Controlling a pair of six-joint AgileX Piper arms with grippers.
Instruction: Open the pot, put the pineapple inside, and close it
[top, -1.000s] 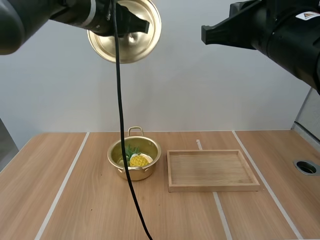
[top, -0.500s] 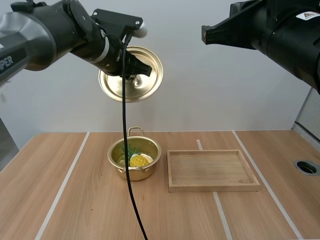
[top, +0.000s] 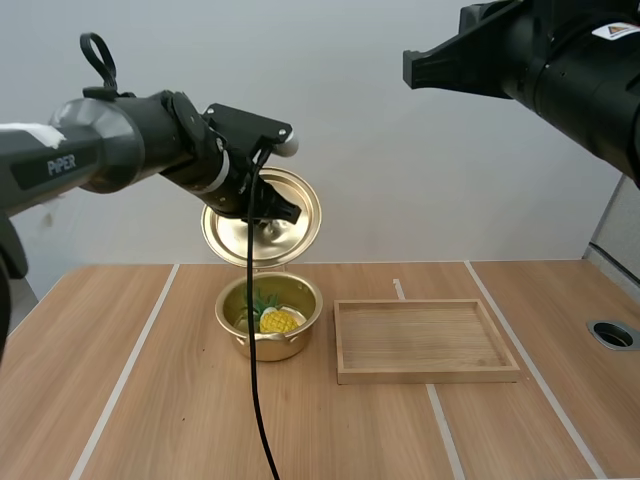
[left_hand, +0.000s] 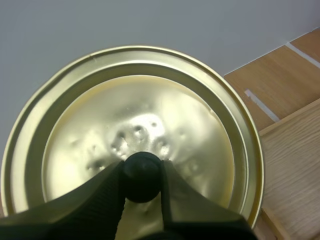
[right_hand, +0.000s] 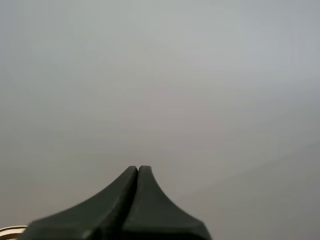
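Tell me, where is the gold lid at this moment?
In the high view the lid hangs tilted just above the open pot, left of the wooden tray, its knob pinched by my left gripper.

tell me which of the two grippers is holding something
The left gripper: its fingers pinch the knob of the gold lid, tilted above the pot. The right gripper is shut on nothing, a single dark wedge.

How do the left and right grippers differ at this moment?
The left gripper pinches the lid's black knob; the right gripper is shut on nothing. The left hangs just above the pot, lid tilted; the right sits high, away from it. Both are black.
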